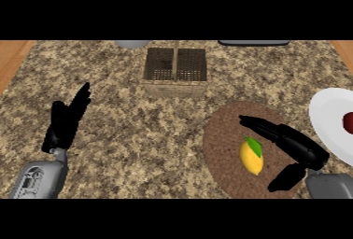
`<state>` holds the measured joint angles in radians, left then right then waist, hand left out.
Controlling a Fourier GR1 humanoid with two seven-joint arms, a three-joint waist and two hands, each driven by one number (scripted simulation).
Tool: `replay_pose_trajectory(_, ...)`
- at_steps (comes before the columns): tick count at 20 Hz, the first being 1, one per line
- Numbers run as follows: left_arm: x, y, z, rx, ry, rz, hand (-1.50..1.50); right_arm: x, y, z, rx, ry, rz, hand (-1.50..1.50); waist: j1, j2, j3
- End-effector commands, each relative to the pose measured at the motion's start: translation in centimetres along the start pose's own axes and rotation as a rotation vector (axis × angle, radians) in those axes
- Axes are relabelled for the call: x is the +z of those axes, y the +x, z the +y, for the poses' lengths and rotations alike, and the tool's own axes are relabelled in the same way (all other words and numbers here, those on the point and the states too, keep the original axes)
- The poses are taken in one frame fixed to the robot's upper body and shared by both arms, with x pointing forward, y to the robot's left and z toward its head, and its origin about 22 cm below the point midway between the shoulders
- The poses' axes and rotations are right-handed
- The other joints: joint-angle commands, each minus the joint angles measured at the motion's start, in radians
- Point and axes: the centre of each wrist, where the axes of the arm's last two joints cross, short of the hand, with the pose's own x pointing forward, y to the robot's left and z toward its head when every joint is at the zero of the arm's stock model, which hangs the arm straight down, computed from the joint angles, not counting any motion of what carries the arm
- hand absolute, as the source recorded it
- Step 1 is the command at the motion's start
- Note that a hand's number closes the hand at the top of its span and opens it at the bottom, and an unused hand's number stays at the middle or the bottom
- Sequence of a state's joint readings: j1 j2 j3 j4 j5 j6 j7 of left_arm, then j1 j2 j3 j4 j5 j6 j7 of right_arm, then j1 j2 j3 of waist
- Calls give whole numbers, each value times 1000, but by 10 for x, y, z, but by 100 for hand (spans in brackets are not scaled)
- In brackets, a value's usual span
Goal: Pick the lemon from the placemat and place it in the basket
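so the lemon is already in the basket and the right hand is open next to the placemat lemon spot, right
Not quite. The head view shows the lemon lying on the brown placemat, not in the basket, which sits farther back on the counter. The rest holds: the right hand is open, its fingers straight, just beside the lemon.

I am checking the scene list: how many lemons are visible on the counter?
1. The lemon lies on the brown placemat, just left of the right hand. No other lemon shows; the basket looks empty.
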<state>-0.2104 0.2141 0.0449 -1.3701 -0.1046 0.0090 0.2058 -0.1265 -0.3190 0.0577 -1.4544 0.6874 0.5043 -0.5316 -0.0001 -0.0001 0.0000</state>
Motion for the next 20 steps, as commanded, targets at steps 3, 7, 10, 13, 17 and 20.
replay_pose_trajectory(3,-2,1,10,-15,14,13,0,0,-6,19,-8,10,27,-150,0,0,0)
replay_pose_trajectory(7,5,15,6,-15,0,12,0,-17,2,0,8,2,14,-150,2,0,0)
replay_pose_trajectory(10,0,10,8,-11,-4,-7,0,-11,2,40,98,1,-48,150,0,0,0)
replay_pose_trajectory(13,-8,-1,16,-8,17,-7,0,-11,-9,27,160,-36,-64,150,-1,1,0)
replay_pose_trajectory(17,6,5,-9,-7,-8,-1,0,-30,-11,33,226,-71,-83,150,3,0,0)
replay_pose_trajectory(20,-8,15,-2,-14,-34,-18,0,-115,57,38,305,-113,211,150,41,0,-9)
